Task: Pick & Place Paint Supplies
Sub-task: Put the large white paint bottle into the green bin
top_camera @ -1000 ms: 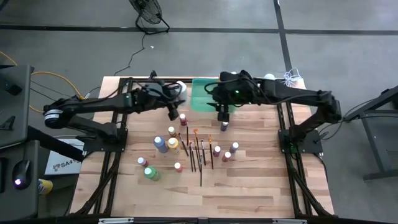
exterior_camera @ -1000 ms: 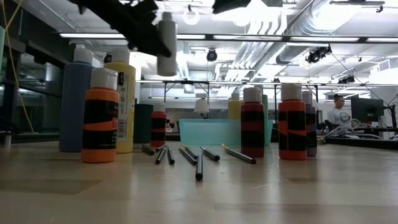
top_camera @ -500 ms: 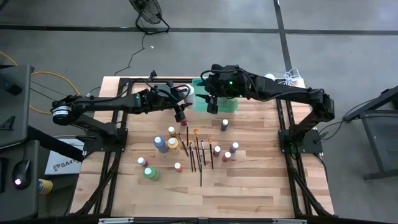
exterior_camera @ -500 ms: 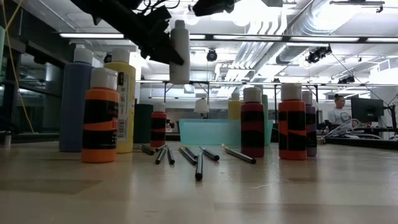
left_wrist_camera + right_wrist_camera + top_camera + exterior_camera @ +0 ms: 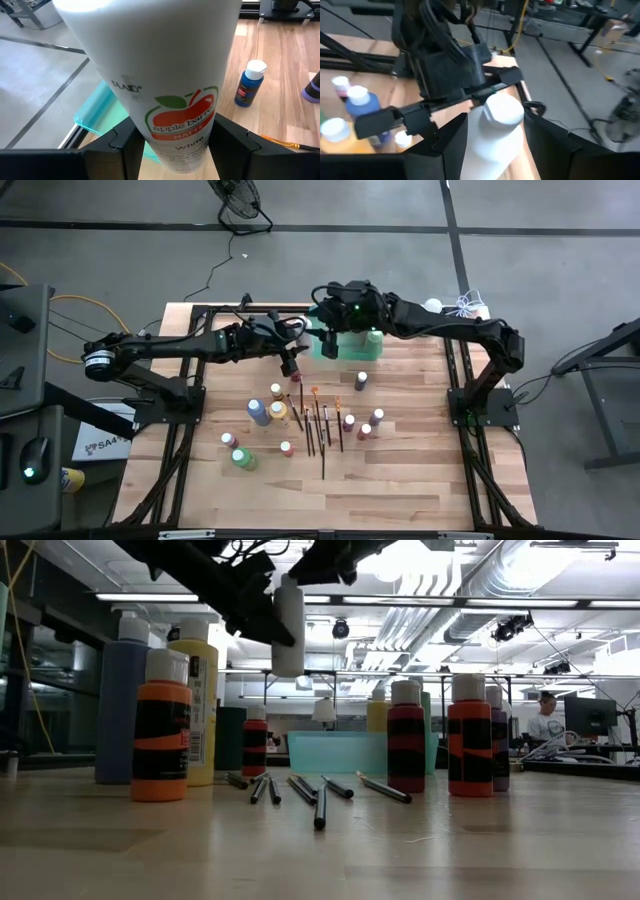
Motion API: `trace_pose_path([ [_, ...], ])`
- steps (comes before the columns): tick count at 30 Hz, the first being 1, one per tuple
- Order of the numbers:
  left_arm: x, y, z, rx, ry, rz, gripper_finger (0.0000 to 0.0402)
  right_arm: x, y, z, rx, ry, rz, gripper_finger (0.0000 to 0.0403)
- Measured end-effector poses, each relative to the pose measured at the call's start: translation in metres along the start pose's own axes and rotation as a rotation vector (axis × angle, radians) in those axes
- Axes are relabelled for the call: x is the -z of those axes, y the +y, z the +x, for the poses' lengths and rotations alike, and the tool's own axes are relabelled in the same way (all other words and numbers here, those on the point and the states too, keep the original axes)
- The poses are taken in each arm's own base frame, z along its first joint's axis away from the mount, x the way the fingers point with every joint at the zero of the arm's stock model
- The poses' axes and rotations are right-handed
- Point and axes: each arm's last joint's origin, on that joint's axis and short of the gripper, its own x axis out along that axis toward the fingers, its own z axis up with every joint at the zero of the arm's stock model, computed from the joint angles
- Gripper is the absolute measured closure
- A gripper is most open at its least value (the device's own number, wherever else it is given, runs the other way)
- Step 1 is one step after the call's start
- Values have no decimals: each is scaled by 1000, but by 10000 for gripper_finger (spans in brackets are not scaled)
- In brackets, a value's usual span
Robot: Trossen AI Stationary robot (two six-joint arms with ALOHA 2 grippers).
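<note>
White plastic marks the paint bottle [image 5: 165, 75] in play: it hangs upright in the air above the counter [image 5: 400, 490], near the back, just beside the translucent green tray [image 5: 372, 345]. The left gripper [image 5: 172, 145] has its fingers pinching the bottle's body low down, around the label, leaving the cap end free. That looks deliberate, since the right gripper [image 5: 492, 145] has come in over the tray and its fingers straddle the bottle's upper part from the other side; the right wrist view shows the pale cap [image 5: 504, 109] between them, but whether they press on the bottle or only bracket it cannot be told. My judgement is a hand-over between the arms, so the right arm can carry the bottle to the tray on its side.

Other bottles stand on the counter nearer the front: an orange one [image 5: 162, 730], a yellow one [image 5: 198, 705], two red ones [image 5: 406, 740], and a blue one [image 5: 249, 86]. Dark-handled brushes [image 5: 305, 790] lie loose among them, not yet gathered.
</note>
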Motion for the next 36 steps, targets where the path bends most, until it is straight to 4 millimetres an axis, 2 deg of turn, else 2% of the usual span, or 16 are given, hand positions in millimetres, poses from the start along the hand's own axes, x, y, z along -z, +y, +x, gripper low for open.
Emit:
trace_pose_path([
  [8,0,0,0,1,3,1,222,6,-3,13,-47,-22,15,215],
  [14,0,0,0,1,1,0,222,6,-2,14,-48,-20,15,218],
  [22,0,0,0,-2,1,4,222,6,-3,14,-49,-27,21,288],
  [31,1,0,0,1,12,27,222,8,-2,13,-10,12,60,289],
  [36,1,0,-1,2,14,31,222,6,-3,6,28,30,102,289],
])
